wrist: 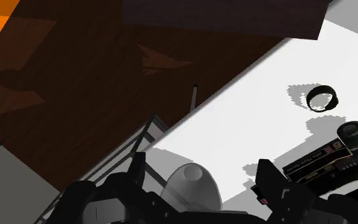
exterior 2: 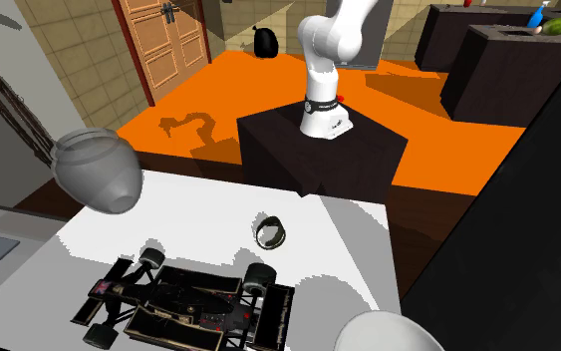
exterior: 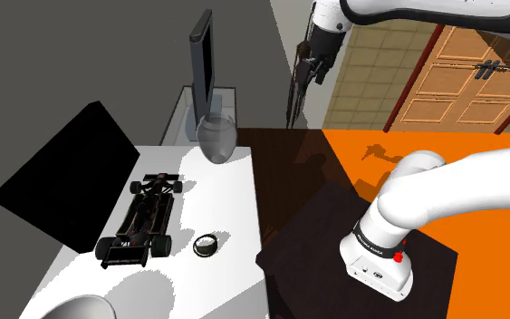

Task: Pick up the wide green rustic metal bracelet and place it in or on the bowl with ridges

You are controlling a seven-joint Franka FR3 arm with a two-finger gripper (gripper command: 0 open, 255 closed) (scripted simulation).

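Note:
The bracelet (exterior: 207, 244) is a short, wide, dark ring with a pale inside. It lies on the white table (exterior: 235, 195) beside the rear wheel of a black toy racing car (exterior: 142, 220). It is also seen as the ring (exterior 2: 270, 232) and the ring (wrist: 322, 98). A rounded grey bowl-like vessel (exterior: 216, 138) stands near the table's far edge, below the hand. My gripper (exterior: 305, 74) hangs high above that edge, open and empty. In the wrist view its fingers (wrist: 128, 191) stand apart, the gripper (wrist: 199, 165) framing the grey vessel (wrist: 193, 186) far beneath.
A dark flat screen (exterior: 203, 63) stands on a low stand behind the vessel. A smooth pale bowl (exterior: 76, 308) sits at the table's near corner. A large black area (exterior: 62, 186) lies left of the table. An orange floor lies beyond the table.

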